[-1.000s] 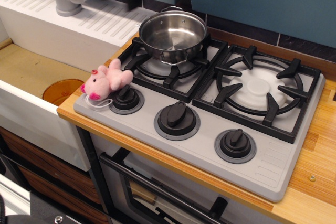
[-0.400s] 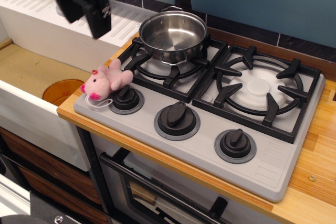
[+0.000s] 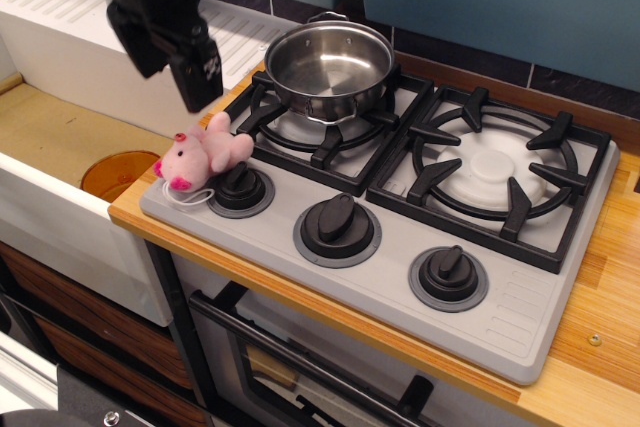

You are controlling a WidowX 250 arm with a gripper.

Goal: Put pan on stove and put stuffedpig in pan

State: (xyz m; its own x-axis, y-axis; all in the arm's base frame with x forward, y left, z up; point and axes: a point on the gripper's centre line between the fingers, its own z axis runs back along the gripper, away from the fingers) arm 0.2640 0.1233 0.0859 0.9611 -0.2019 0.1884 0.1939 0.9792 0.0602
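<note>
The pot (image 3: pixel 328 69) sits on the left burner grate of the stove (image 3: pixel 520 317), empty and upright, so as I judge it the first half of the job is done and the step in hand is picking up the pig (image 3: pixel 200 154). The pig lies on the front left corner of the stove, resting against the leftmost knob (image 3: pixel 241 187), its thin white string trailing toward the edge of the wooden surface (image 3: pixel 590 347).

My tool (image 3: pixel 200 82) hangs above and just behind the pig, over the gap between the sink (image 3: pixel 60 137) and the stove. I cannot tell from this view whether its fingers are parted or together; it carries nothing.

To do this well, I should come straight down over the pig's soft middle, with fingers wide enough to span the body and turned so that neither lands on the knob. A plush toy squashes, so I want a deep, firm pinch, not a nip at an ear or the string. Then lift clear of the grate before crossing to the pot, and release low over its centre.
</note>
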